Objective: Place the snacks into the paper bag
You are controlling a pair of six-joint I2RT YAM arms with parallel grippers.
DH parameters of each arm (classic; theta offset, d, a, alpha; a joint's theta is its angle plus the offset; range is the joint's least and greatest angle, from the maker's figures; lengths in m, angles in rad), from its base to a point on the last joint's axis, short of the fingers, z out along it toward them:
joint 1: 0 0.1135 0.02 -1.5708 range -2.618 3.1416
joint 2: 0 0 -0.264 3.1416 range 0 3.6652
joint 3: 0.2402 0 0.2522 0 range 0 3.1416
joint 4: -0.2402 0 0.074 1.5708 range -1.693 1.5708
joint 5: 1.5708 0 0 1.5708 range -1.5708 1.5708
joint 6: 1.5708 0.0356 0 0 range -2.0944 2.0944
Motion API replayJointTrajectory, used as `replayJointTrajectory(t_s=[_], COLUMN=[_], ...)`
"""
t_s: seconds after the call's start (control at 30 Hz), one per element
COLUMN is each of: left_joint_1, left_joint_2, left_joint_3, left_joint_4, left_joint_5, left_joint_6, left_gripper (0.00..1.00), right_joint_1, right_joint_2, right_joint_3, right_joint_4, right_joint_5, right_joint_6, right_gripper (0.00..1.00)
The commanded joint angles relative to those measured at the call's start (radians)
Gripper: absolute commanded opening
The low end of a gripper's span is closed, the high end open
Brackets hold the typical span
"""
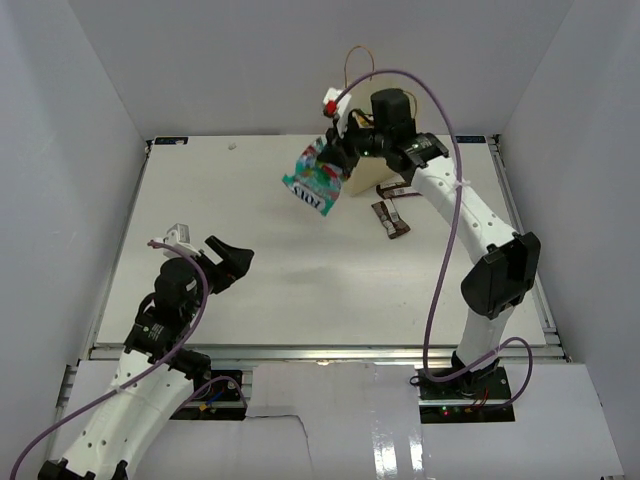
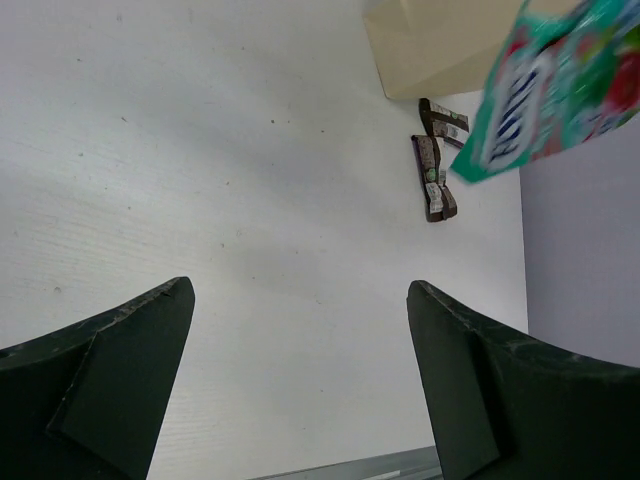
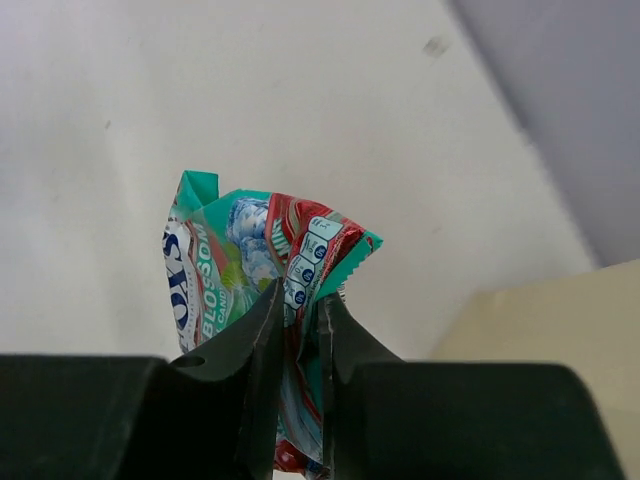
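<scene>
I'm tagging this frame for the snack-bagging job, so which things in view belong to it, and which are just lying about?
Belongs to the job:
teal pouch, pinched in the right gripper; paper bag; two dark brown bars on the table.

Just there:
left gripper, open and empty; small pale speck near the table's far edge.

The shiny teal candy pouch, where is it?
In the top view the shiny teal candy pouch hangs near the far edge of the table, pinched in the right claw, left of the cream paper bag and two brown bars.
</scene>
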Motion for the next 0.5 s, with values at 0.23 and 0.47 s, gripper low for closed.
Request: replayJointTrajectory(t_s=[0.23, 0.47], left_joint_1=[0.004, 0.004], left_joint_2=[0.036, 0.048], left_joint_3=[-0.025, -0.037], left_joint_4=[0.087, 0.107], left_joint_5=[0.048, 0.062], left_joint_6=[-0.006, -0.007], left_gripper=[0.98, 0.98], right_joint_1=[-0.099, -0.185], right_joint_2=[0.152, 0.235], right_joint_3=[0.441, 0.482], right_joint_4=[0.499, 0.682], right_joint_5=[0.417, 0.565], right_joint_6=[0.025, -0.046], right_gripper=[0.08, 0.08])
